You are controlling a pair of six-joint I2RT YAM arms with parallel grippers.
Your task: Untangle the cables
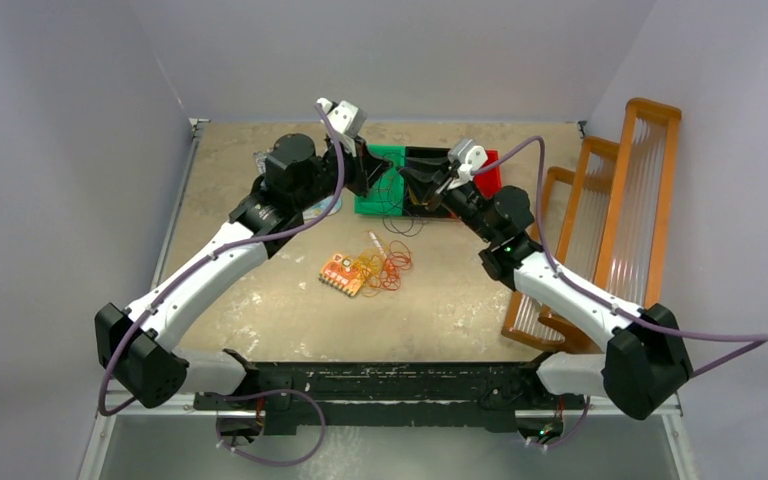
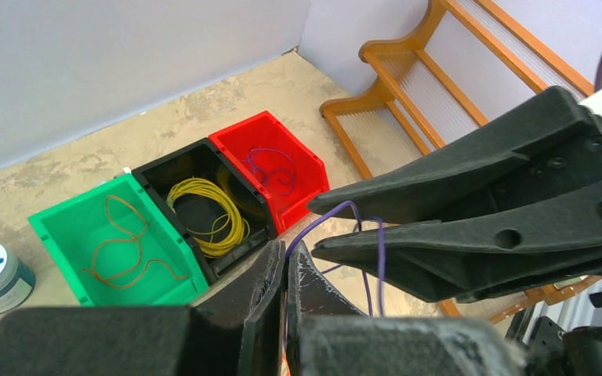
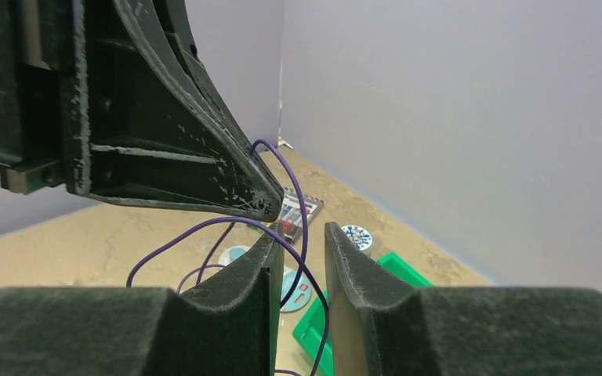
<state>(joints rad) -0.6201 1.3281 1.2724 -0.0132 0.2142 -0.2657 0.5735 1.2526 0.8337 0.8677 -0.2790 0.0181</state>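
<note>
Left claw [image 2: 286, 262] sits clenched, seemingly pinching the purple wire [image 3: 219, 221]; right claw [image 3: 302, 239] is released, with the wire looping between its jaws. If that loop snags on a finger, it could miss the red bin [image 2: 307, 186]. A tangle [image 1: 385, 265] lies mid-table.

Green bin [image 2: 78, 205], black bin [image 2: 171, 153], red bin [image 2: 306, 196]; purple cable [image 2: 379, 258], yellow cable [image 2: 204, 186].

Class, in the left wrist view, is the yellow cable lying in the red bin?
No, the yellow cable lies coiled in the black bin, beside the red bin.
</note>
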